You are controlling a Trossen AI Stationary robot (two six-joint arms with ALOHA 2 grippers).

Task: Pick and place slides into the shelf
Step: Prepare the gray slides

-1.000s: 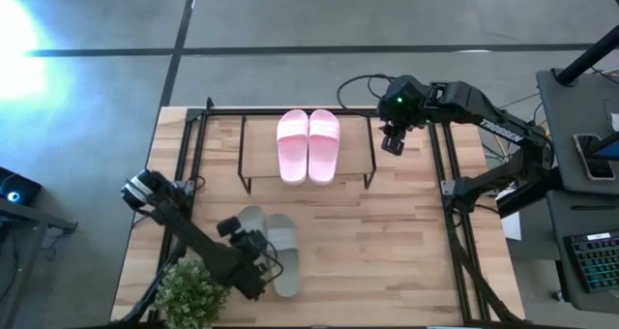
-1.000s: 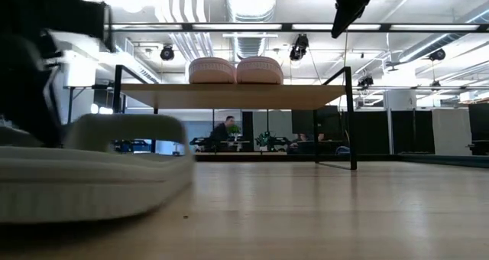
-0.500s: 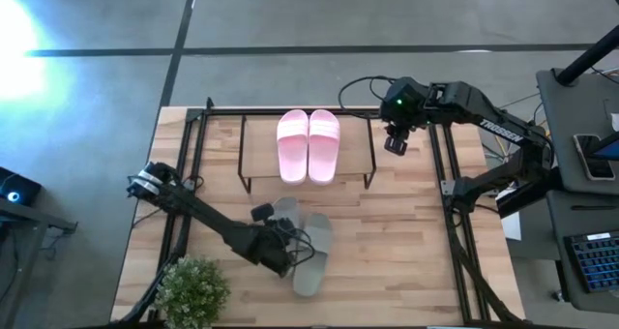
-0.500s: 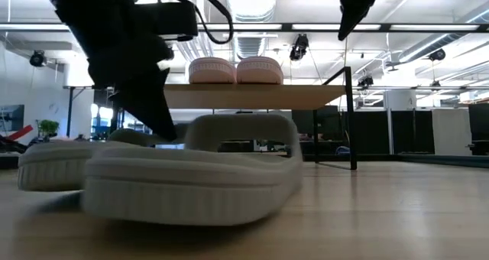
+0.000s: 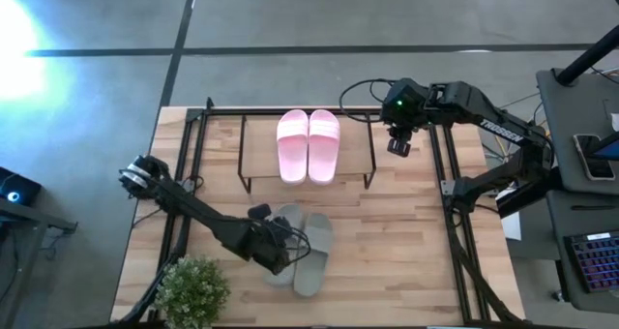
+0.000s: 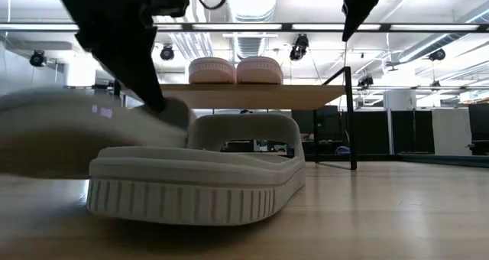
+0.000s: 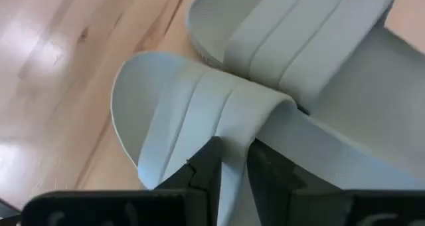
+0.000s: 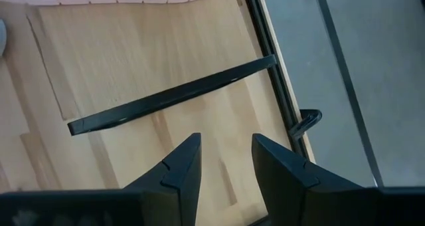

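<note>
Two grey-green slides sit near the table's near middle. One grey-green slide point(image 5: 313, 255) lies flat on the table. My left gripper point(image 5: 276, 247) is shut on the strap of the other grey-green slide point(image 6: 69, 134), just to its left. The pale pink pair point(image 5: 309, 145) rests sole down on the shelf's wooden top board point(image 5: 259, 151). My right gripper point(image 5: 397, 147) is open and empty above the shelf's right end. My left gripper pinches the held slide's wide strap point(image 7: 232, 129) between its two fingers, at the strap's edge. The fingers slant down from the table's left. In the low view the slide point(image 6: 69, 134) hangs tilted, raised off the table beside the other slide point(image 6: 199, 176).
A large black tube frame point(image 5: 193, 145) runs round the table's far and side edges. A small green plant point(image 5: 191, 290) stands at the near left corner. A black shelf leg bar point(image 8: 172, 96) lies below my right gripper. Bare wood lies to the right of the slides.
My left gripper has gone toward the table's right edge, and both grey-green slides have shifted right with it. It has then raised the slide it holds off the table, tilted, while the other stays flat.
</note>
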